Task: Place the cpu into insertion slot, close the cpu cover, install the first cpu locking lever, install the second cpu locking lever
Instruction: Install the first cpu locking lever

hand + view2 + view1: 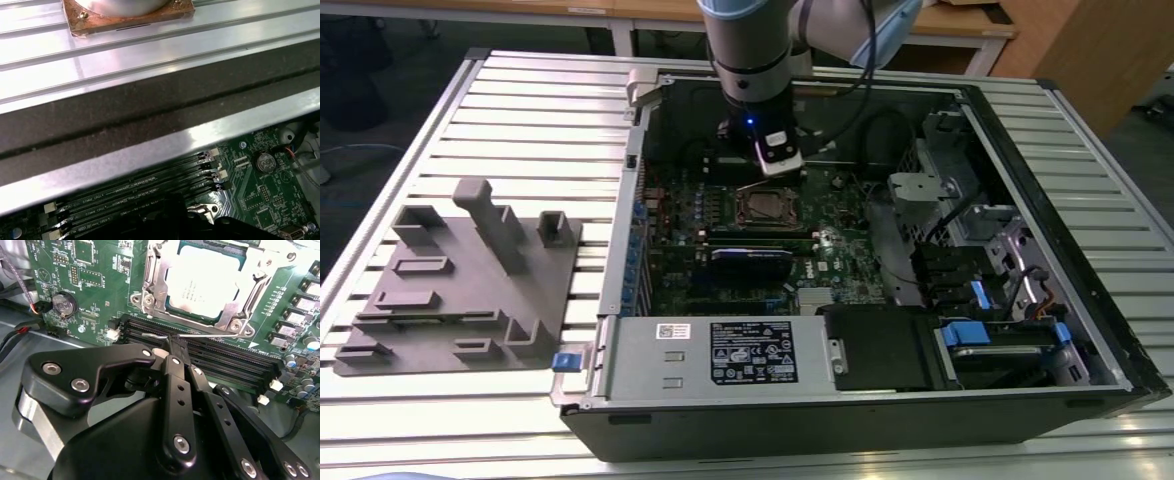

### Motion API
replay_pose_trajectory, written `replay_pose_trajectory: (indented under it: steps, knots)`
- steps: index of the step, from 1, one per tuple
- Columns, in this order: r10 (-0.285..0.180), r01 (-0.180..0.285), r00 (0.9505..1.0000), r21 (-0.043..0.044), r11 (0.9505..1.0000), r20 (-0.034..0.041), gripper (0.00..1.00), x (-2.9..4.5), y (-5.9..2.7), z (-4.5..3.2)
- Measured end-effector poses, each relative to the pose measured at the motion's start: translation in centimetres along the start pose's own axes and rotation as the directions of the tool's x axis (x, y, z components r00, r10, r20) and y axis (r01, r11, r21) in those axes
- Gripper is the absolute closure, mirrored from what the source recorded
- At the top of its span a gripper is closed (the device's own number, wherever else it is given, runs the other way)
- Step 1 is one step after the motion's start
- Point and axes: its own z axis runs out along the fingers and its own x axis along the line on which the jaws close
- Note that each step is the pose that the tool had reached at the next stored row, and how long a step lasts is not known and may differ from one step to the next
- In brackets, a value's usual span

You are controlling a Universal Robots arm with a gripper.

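Note:
The cpu (200, 282) lies flat in the insertion slot (761, 207) on the green board, and the silvery cpu cover (151, 285) is down around it like a frame. A thin wire locking lever (212, 333) runs along the socket edge nearest my gripper. My gripper (172, 341) is shut, its black fingertips pressed together and touching that wire at its middle. In the exterior view the gripper (774, 168) hangs inside the open computer case, just behind the socket. A dark part of the gripper body (165, 220) shows in the first wrist view.
Long black memory slots (225, 365) lie between gripper and socket. A coin battery (64, 304) and red cables sit to one side. The case wall (150, 115) is close by. A grey fixture block (454, 280) rests on the slatted table at the exterior view's left.

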Motion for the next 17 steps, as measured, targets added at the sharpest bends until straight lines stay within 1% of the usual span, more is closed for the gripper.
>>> replay_pose_trajectory:
  steps: [4, 7, 9, 13, 17]
  knots:
    - [-0.001, 0.001, 1.0, -0.0002, 1.0, 0.0013, 0.89, 0.11, -0.09, 0.22]
    - [0.0, 0.0, 1.0, 0.0002, 1.0, 0.0013, 0.89, 0.12, -0.1, 0.22]
    - [0.0, 0.0, 1.0, -0.0001, 1.0, 0.0013, 0.89, 0.16, -0.17, 0.5]
    - [0.0, 0.0, 1.0, -0.0003, 1.0, 0.0015, 0.89, 0.17, -0.19, 0.58]
    - [-0.001, 0.001, 1.0, 0.0024, 1.0, 0.0022, 0.89, 0.19, -0.24, 0.75]
